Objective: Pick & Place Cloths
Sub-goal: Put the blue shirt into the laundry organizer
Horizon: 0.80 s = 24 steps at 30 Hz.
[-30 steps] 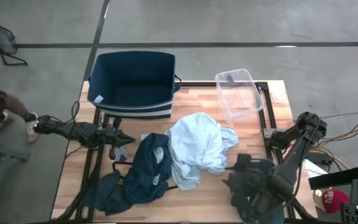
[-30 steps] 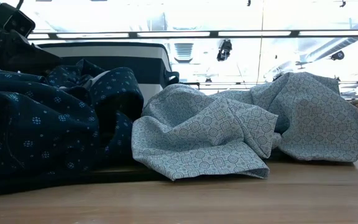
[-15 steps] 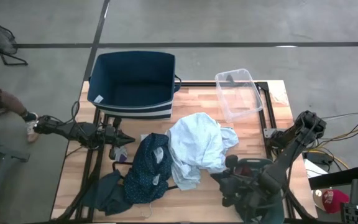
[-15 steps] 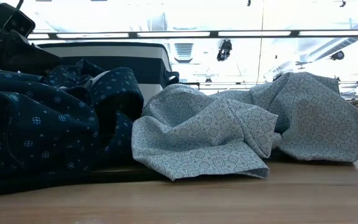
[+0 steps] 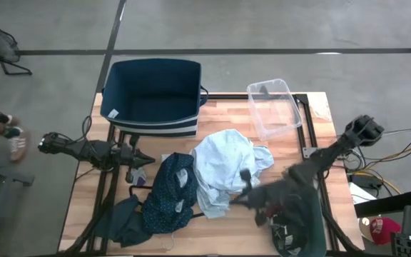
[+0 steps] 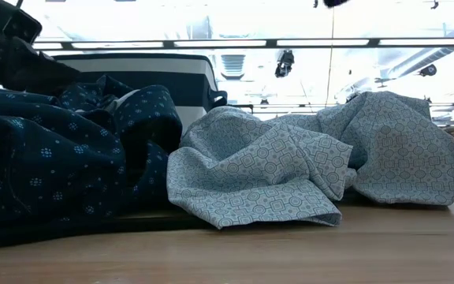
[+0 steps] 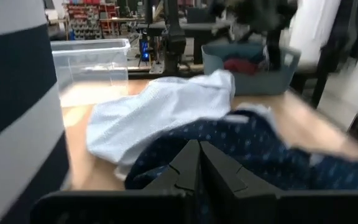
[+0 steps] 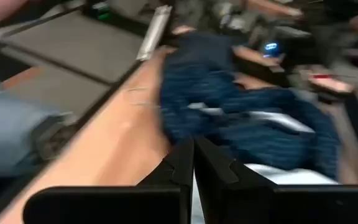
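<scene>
A large pale-blue shirt (image 5: 223,168) lies crumpled at mid-table. Against its left side is a navy white-dotted piece (image 5: 170,193), and a dark teal piece (image 5: 123,221) lies at the near left corner. My right gripper (image 5: 243,177) is shut with nothing between its fingers (image 8: 193,158). It reaches in from the right over the shirt's near right edge. My left gripper (image 5: 147,158) waits shut at the table's left, just left of the dotted piece (image 7: 229,143). My right gripper is over the shirt's near right edge (image 5: 252,187), slanting in from the table's right. I cannot tell whether it touches the cloth.
A navy bin with white stripes (image 5: 152,93) stands open at the far left. A clear plastic tub (image 5: 273,107) sits at the far right. A teal basket (image 5: 305,221) holding dark red things is at the near right corner. A person's foot (image 5: 13,139) shows left of the table.
My right gripper has swung from above the teal basket toward the table's left and a little toward its far edge. It is now at the pale-blue shirt's right edge, with the arm stretched out. The cloths have not moved.
</scene>
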### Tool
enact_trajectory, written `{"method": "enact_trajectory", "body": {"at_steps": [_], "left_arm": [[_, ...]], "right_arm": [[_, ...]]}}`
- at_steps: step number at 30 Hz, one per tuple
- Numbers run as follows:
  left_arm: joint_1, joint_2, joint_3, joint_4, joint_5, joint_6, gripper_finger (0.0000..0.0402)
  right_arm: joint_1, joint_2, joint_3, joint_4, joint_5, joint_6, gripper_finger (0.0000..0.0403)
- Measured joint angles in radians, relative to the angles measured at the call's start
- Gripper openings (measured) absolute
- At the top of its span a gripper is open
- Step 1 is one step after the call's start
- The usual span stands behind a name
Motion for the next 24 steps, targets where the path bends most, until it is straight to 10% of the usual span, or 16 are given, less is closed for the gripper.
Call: {"method": "enact_trajectory", "body": {"at_steps": [17,24], "left_arm": [[0.0,0.001,-0.078,0.432,-0.121,-0.201,0.0019],[0.0,0.02,-0.077,0.442,0.012,-0.294,0.0019]], "right_arm": [[-0.243,-0.627,-0.379,-0.034,-0.109,0.0,0.0008],[-0.242,-0.865,-0.519,-0.036,-0.11,0.052,0.0008]]}}
